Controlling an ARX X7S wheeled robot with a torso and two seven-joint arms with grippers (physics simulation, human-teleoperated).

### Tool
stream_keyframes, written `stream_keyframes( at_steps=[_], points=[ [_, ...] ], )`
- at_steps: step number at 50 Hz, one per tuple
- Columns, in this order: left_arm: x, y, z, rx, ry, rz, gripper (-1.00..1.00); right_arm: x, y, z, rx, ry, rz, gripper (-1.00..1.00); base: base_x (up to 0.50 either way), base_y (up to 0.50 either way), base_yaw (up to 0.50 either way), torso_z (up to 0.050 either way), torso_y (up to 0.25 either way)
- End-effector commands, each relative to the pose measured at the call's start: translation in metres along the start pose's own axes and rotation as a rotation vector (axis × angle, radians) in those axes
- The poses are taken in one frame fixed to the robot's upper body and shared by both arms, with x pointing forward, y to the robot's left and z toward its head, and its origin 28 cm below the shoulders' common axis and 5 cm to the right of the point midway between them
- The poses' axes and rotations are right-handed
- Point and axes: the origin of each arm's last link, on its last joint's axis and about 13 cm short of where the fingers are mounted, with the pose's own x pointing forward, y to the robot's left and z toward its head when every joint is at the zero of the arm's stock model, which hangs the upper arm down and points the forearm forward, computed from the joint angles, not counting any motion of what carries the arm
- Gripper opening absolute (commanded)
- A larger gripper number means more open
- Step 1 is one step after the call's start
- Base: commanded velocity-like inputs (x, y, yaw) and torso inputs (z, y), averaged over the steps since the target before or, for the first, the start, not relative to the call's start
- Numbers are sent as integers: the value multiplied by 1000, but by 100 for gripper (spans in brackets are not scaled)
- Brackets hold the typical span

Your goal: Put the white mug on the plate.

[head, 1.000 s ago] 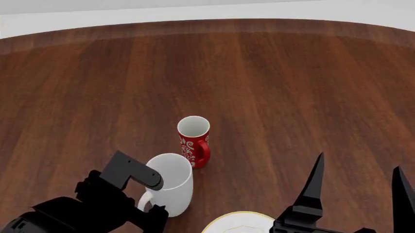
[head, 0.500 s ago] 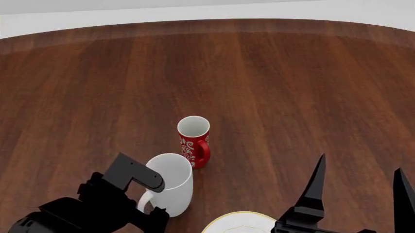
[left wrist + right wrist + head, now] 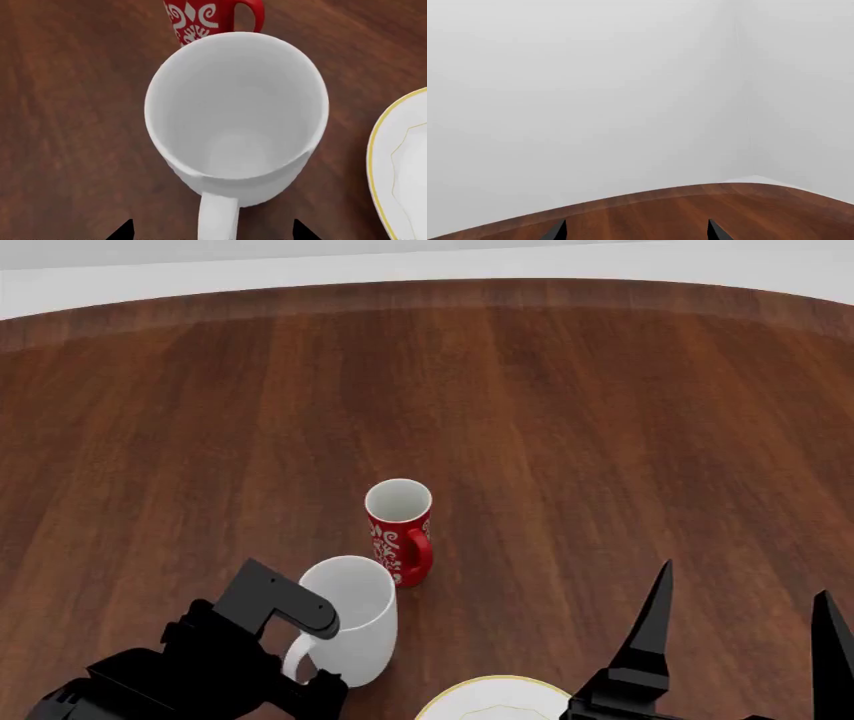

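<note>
The white mug stands upright on the table near its front edge, its handle pointing back toward me. My left gripper is open, its two black fingertips wide apart on either side of the handle without touching it. In the head view the left gripper sits at the mug's near-left side. A sliver of the plate, white with a gold rim, shows just right of the mug; the plate also shows in the left wrist view. My right gripper is open and empty, raised to the right of the plate.
A red mug with white swirls stands upright just behind the white mug, nearly touching it; the red mug also shows in the left wrist view. The brown wooden table stretches far back. The right wrist view shows only the table's edge and a pale wall.
My left gripper has sunk a little lower beside the white mug's handle. Both mugs and the plate stay put; the right arm has barely shifted.
</note>
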Motion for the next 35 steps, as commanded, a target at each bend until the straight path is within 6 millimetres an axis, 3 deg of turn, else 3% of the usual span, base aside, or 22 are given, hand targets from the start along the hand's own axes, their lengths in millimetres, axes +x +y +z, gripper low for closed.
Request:
stream_keyframes(
  at_steps=[1,35],
  points=[
    [1,0,-1,-1,9,0,100,-1,0,0,1,0,-1,100,0,0,0,0,0],
    [2,-3,-6,-3,27,-21,100,0,1,-1,3,5,-2,100,0,0,0,0,0]
  ],
)
